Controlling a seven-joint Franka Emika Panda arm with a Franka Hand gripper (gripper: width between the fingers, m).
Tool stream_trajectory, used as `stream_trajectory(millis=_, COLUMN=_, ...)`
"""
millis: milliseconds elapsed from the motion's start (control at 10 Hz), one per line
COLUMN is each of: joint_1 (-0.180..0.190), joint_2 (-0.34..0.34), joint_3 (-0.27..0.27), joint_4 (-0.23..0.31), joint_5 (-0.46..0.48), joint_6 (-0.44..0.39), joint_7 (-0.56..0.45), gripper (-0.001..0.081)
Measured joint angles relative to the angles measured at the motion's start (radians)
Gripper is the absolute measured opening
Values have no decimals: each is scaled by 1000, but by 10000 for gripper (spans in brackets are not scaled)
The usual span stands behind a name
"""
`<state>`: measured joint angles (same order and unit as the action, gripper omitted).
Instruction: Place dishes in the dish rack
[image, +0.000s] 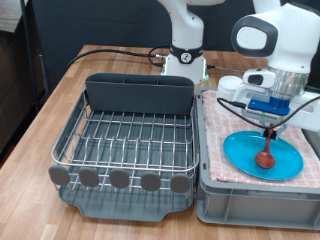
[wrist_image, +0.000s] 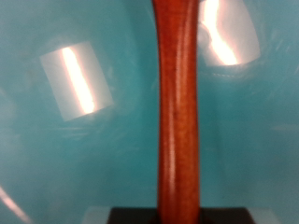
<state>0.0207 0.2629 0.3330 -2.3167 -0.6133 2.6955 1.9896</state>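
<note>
Gripping the wooden spoon (image: 267, 147) by its handle, the gripper (image: 268, 122) hangs over the light-blue plate (image: 243, 150), fingers clamped on the shaft (spoon bowl resting on the plate). Plate and white mug (image: 231, 86) sit on the cloth-lined grey bin (image: 250, 200), just beside the unfilled dish rack (image: 127, 135).

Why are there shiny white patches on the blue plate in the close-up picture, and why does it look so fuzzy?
Wrist view: the white patches are glare from lights bouncing off the glossy plate, and everything is soft because the camera sits so close to the wooden spoon. Exterior view: much sharper, evenly lit, showing the tool above the plate with the spoon's handle at its fingers.
</note>
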Motion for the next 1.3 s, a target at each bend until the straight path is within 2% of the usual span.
stream_trajectory(millis=200, joint_1=-13, joint_2=-66, joint_3=19, joint_4=-12, joint_5=83, joint_6=-18, joint_7=-43, gripper=93)
stream_trajectory(millis=400, joint_1=-15, joint_2=-145, joint_3=30, joint_4=-33, joint_5=191, joint_6=-84, joint_7=-58, gripper=92)
stream_trajectory(millis=600, joint_1=-14, joint_2=-227, joint_3=33, joint_4=-63, joint_5=308, joint_6=-159, joint_7=-22, gripper=92)
stream_trajectory(millis=800, joint_1=-7, joint_2=-307, joint_3=35, joint_4=-99, joint_5=381, joint_6=-249, joint_7=62, gripper=92)
stream_trajectory(millis=900, joint_1=-7, joint_2=-303, joint_3=35, joint_4=-98, joint_5=377, joint_6=-237, joint_7=43, gripper=92)
stream_trajectory(millis=1000, joint_1=-12, joint_2=-303, joint_3=31, joint_4=-100, joint_5=354, joint_6=-222, joint_7=71, gripper=92)
stream_trajectory(millis=1300, joint_1=-43, joint_2=-384, joint_3=9, joint_4=-160, joint_5=310, joint_6=-244, joint_7=290, gripper=92)
